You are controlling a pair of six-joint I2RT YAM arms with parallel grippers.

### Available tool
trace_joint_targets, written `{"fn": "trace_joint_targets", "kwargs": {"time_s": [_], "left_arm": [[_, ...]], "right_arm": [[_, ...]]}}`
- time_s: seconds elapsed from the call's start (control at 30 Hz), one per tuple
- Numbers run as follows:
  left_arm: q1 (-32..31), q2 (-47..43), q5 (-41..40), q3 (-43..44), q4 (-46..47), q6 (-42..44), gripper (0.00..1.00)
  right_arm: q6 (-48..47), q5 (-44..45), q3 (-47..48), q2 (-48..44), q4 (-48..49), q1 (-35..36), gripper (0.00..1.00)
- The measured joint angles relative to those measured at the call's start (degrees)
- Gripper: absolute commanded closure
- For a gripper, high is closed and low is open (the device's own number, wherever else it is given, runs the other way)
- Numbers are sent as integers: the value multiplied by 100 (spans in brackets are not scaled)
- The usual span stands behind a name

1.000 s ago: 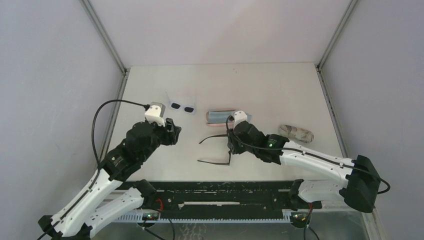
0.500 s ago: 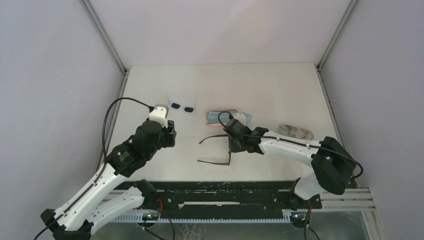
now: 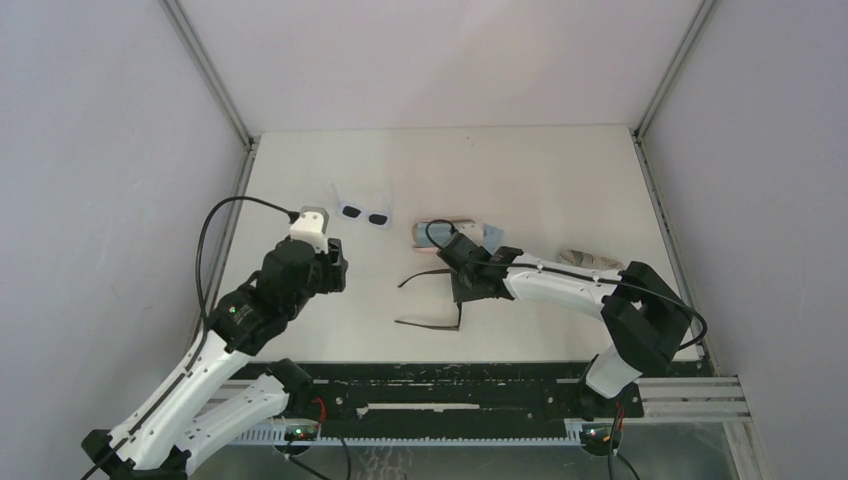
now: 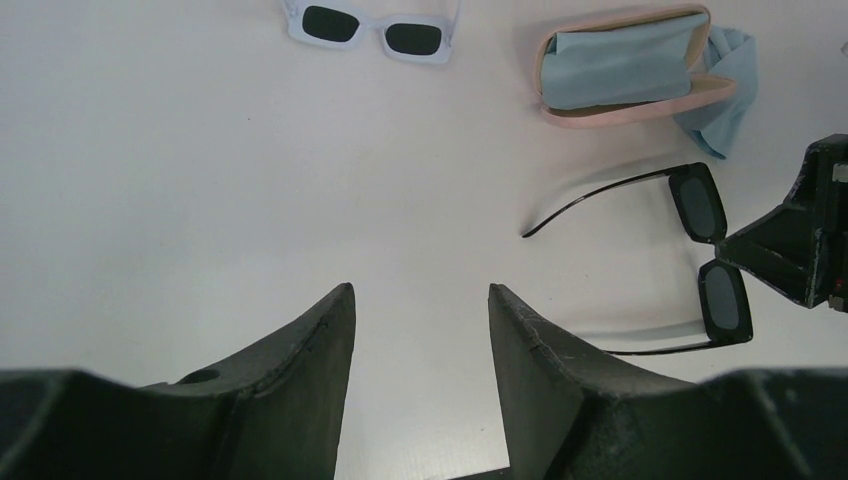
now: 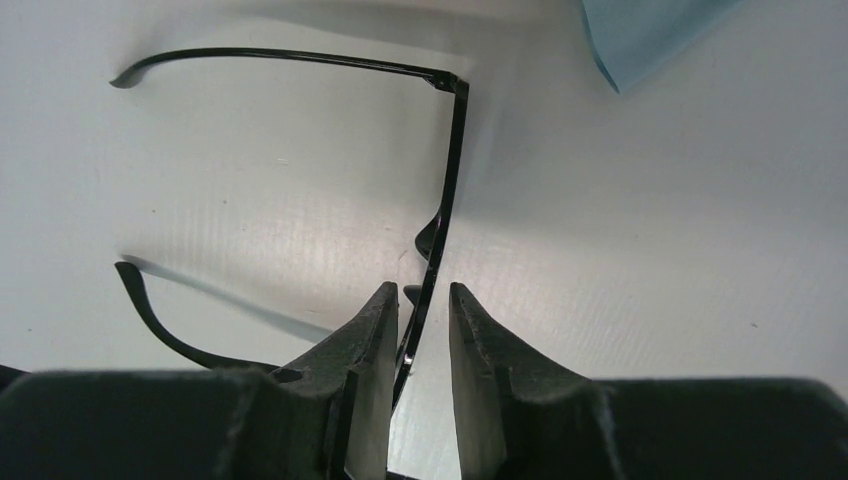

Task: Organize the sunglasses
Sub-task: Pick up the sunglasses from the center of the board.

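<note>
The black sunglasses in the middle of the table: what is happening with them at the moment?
The right gripper straddles the front of the black-framed sunglasses with dark lenses, which lie unfolded on the table; its fingers look not quite closed. The left gripper hangs open and empty above bare table. The white-framed sunglasses lie untouched farther back.

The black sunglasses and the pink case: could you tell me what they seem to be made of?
The black sunglasses look like glossy hard plastic: thin rigid arms, sheen on the dark lenses. The pink case seems a stiff shell, matte, perhaps leatherette; it holds its open shape, but the covering is unclear.
</note>
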Motion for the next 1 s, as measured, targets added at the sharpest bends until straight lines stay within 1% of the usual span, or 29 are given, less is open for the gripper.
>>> {"fn": "trace_joint_targets", "kwargs": {"time_s": [0.1, 0.4, 0.9, 1.0], "left_arm": [[17, -2, 48, 0, 2, 0, 44], [90, 0, 157, 0, 2, 4, 44], [188, 0, 302, 0, 9, 7, 44], [199, 0, 313, 0, 11, 7, 44]], "right_arm": [[-2, -22, 39, 96, -87, 0, 76], [-24, -48, 52, 321, -175, -11, 82], [-125, -48, 203, 409, -216, -68, 100], [-162, -61, 203, 409, -219, -90, 100]]}}
